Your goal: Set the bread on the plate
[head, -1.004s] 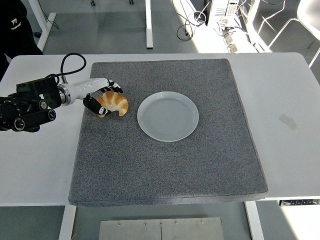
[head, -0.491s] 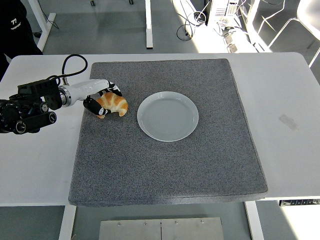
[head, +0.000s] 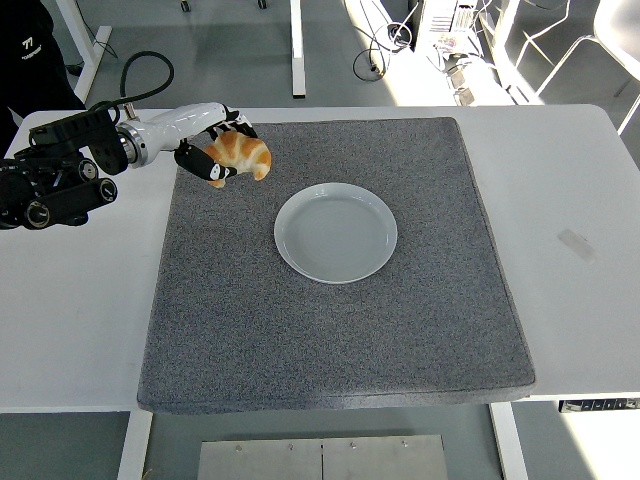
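Observation:
A golden croissant [head: 242, 154] is held in my left hand [head: 218, 150], whose fingers are curled around it. The hand holds it up above the far left part of the grey mat [head: 330, 330]. A round white plate [head: 336, 232] lies empty at the mat's middle, to the right of the hand and nearer to me. My left arm [head: 70, 170] comes in from the left edge. My right arm is out of view.
The white table [head: 570, 250] extends around the mat. A small piece of tape [head: 577, 243] lies on the table at the right. A person's dark sleeve [head: 30, 50] shows at the top left.
My left hand has lifted the croissant off the mat and carried it up and slightly right. The plate has not moved.

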### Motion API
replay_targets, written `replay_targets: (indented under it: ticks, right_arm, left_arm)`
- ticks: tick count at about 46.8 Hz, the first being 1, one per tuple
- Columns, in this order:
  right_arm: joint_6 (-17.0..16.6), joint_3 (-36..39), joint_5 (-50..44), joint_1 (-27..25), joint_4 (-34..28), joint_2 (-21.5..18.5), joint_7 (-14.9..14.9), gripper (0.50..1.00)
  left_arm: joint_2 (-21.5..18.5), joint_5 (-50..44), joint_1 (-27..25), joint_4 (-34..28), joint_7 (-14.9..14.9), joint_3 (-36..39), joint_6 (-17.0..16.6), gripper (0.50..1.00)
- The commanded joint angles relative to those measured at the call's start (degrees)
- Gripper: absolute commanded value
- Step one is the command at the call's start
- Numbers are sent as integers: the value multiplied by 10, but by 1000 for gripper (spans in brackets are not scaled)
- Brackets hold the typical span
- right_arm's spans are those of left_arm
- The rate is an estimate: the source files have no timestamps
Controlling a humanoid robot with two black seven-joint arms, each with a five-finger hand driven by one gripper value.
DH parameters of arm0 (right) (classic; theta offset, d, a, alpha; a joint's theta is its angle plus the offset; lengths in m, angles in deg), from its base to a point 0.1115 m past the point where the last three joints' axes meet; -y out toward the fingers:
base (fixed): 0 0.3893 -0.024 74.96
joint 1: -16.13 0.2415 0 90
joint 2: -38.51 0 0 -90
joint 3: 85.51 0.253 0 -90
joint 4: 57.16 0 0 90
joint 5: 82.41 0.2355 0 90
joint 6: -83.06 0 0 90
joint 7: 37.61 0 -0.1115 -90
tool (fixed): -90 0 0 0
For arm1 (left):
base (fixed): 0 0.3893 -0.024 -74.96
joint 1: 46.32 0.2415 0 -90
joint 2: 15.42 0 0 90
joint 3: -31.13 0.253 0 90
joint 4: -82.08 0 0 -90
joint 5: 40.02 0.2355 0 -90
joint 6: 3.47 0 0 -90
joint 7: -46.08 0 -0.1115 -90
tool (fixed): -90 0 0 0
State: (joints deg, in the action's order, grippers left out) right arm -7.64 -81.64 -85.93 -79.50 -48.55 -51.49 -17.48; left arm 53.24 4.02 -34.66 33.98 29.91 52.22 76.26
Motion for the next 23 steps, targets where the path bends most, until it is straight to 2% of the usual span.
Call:
replay_targets:
  ticks: [1, 12, 23]
  right_arm:
    - [0, 0, 0, 0, 0, 0, 0, 1000]
    - [0, 0, 0, 0, 0, 0, 0, 1000]
    - [0, 0, 0, 0, 0, 0, 0, 1000]
  left_arm:
    - [0, 0, -7, -6, 0, -4, 2, 672]
    - [8, -1, -23, -27, 1, -11, 2, 675]
    - [37, 0, -26, -45, 1, -19, 1, 681]
